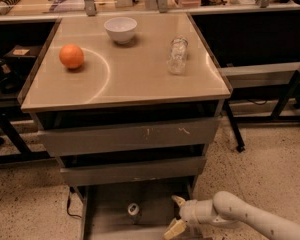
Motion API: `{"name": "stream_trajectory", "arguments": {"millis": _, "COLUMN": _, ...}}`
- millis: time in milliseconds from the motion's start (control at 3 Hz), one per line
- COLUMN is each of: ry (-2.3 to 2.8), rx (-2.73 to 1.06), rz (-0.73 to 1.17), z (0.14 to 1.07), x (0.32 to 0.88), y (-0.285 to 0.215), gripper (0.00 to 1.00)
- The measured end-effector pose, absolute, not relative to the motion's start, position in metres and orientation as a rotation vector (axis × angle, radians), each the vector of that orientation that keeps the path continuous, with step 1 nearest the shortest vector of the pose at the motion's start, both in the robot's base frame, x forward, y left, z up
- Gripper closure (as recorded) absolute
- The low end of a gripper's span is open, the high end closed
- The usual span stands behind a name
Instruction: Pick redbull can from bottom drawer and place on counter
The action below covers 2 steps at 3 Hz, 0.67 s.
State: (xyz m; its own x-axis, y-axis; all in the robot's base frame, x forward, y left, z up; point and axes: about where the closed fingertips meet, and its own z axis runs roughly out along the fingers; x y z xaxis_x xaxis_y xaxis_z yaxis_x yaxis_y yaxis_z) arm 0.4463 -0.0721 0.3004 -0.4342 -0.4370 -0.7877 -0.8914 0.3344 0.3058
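Note:
The redbull can (133, 210) stands upright on the floor of the open bottom drawer (110, 219), near its middle; I see its silver top. My gripper (176, 215) is on a white arm coming in from the lower right. It hangs open at the drawer's right side, its two tan fingertips (178, 200) apart, a short way right of the can and not touching it. The beige counter (135, 79) above carries a faint white arc mark.
On the counter are an orange (71, 56), a white bowl (120, 29) and a clear plastic bottle (177, 55). Two upper grey drawers (130, 136) stick out slightly above the bottom drawer. Dark shelving frames flank both sides; speckled floor lies around.

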Motion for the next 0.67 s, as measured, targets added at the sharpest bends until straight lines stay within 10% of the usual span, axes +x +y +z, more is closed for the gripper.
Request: {"name": "stream_trajectory", "arguments": {"millis": 667, "ry": 1.984, "rx": -1.147, "rz": 1.018, "z": 0.2907, "x": 0.4495, "y": -0.0624, "gripper": 0.00}}
